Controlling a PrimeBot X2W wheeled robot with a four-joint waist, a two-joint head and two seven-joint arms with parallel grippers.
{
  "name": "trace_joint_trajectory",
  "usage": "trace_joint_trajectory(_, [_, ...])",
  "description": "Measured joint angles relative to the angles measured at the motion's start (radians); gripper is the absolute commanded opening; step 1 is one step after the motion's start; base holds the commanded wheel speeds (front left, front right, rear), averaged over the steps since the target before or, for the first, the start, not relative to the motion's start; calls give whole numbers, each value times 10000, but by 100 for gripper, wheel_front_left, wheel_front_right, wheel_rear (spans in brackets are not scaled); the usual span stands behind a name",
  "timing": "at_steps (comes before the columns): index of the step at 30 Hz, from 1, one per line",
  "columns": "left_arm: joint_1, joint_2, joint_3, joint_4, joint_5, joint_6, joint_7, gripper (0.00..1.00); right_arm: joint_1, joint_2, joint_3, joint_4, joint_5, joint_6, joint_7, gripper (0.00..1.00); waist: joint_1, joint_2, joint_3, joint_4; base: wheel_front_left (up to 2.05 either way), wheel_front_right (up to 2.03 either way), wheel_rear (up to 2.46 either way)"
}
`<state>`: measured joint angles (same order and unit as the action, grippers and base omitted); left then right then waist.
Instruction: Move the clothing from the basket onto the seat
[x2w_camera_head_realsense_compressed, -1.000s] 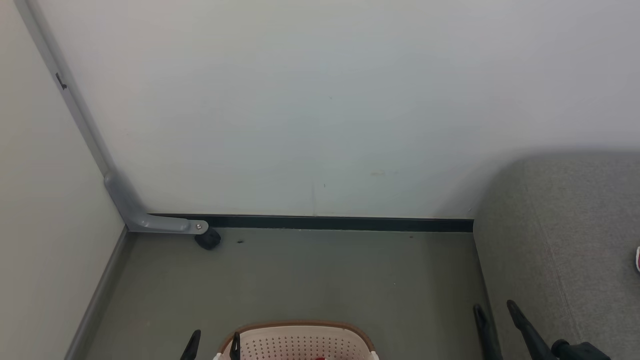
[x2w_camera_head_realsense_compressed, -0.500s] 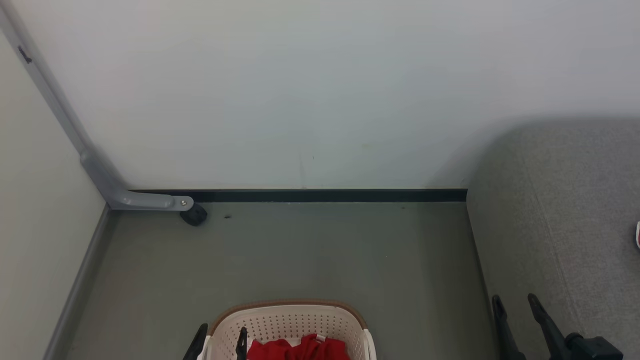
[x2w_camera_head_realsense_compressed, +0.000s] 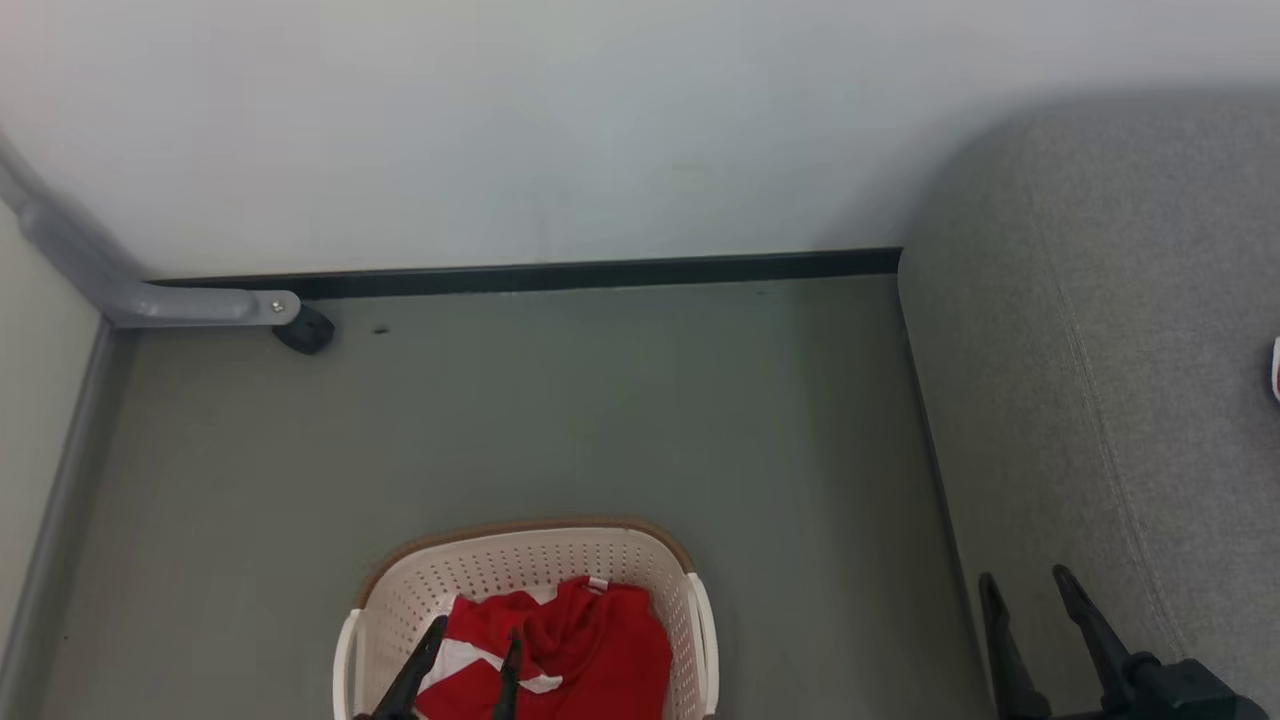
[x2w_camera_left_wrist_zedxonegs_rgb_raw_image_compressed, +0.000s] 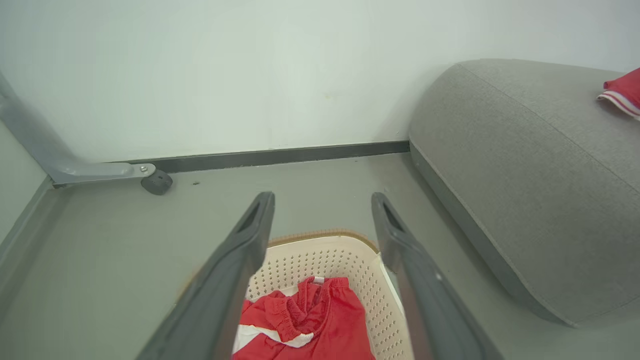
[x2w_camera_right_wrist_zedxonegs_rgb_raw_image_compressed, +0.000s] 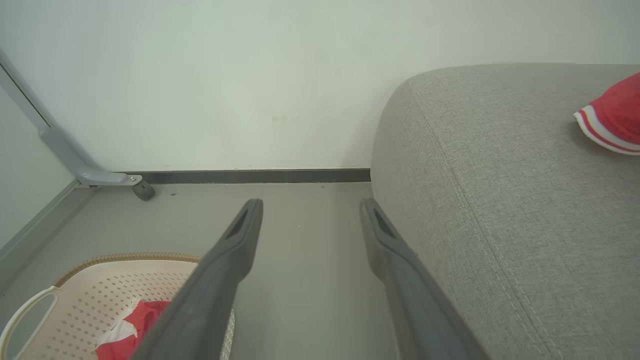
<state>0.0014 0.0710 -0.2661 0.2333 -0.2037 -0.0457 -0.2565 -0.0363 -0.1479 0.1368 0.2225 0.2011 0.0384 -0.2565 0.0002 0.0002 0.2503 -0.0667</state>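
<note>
A red garment with a white band lies crumpled in the cream basket on the floor at the bottom of the head view. My left gripper hangs open well above that clothing, nothing between its fingers; its wrist view shows the garment below its spread fingers. My right gripper is open and empty by the left edge of the grey sofa. Another red garment with thin white stripes lies on the sofa seat, at the right edge of the right wrist view.
A white wall with a dark skirting strip closes off the far side. A grey metal leg with a black caster stands at the back left corner. Open grey floor lies between basket, wall and sofa.
The head camera has tilted downward, so the basket and its red clothing came further into view. My left gripper now sits over the basket's inside rather than at its far rim.
</note>
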Motion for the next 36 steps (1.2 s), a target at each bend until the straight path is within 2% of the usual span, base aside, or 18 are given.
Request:
trace_joint_trajectory(6, [-941, 328, -236, 924, 510, -159, 6, 100, -214, -86, -6, -311, -169, -52, 0, 100, 1, 0, 841, -402, 0, 0, 0])
trace_joint_trajectory(16, [-2439, 660, -65, 2125, 1003, 19, 407, 100, -302, 23, 240, -830, -249, -104, 0, 100, 0, 0, 2162, -1029, 0, 0, 0])
trace_joint_trajectory(24, [-3791, 1486, -322, 3256, 1643, -178, 1112, 100, -618, 290, 240, -1335, -255, -105, 0, 100, -1, 1, 3371, -1548, 0, 0, 0])
trace_joint_trajectory(30, [-4906, 2220, -1279, 3850, 2683, -612, 1597, 100, -957, 474, 226, -1549, -255, -119, 0, 100, -1, 1, 4294, -1881, 0, 0, 0])
trace_joint_trajectory(36, [-5702, 2355, -2449, 4786, 3517, -782, 2071, 100, -1162, 543, 88, -1582, -251, -201, 0, 100, -1, 1, 5118, -2121, 0, 0, 0])
